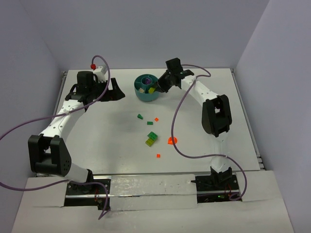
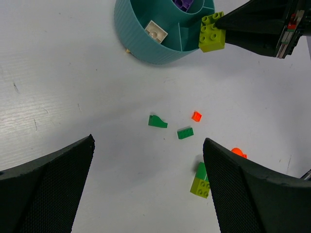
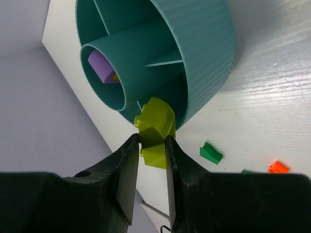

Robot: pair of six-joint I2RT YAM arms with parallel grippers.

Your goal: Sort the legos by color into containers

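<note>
Studded lime brick (image 3: 155,128) clamped between the right gripper (image 3: 151,143) fingers at the rim of the ribbed teal bowl (image 3: 204,53), purple piece (image 3: 99,65) in its hub, left gripper (image 2: 148,141) spread wide above the white table (image 2: 73,87), dark green brick (image 2: 157,122) and orange-red brick (image 2: 196,116) loose near the bowl

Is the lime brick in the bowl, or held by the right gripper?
Held, not in. The right gripper pinches the lime brick at the rim of the bowl.
</note>
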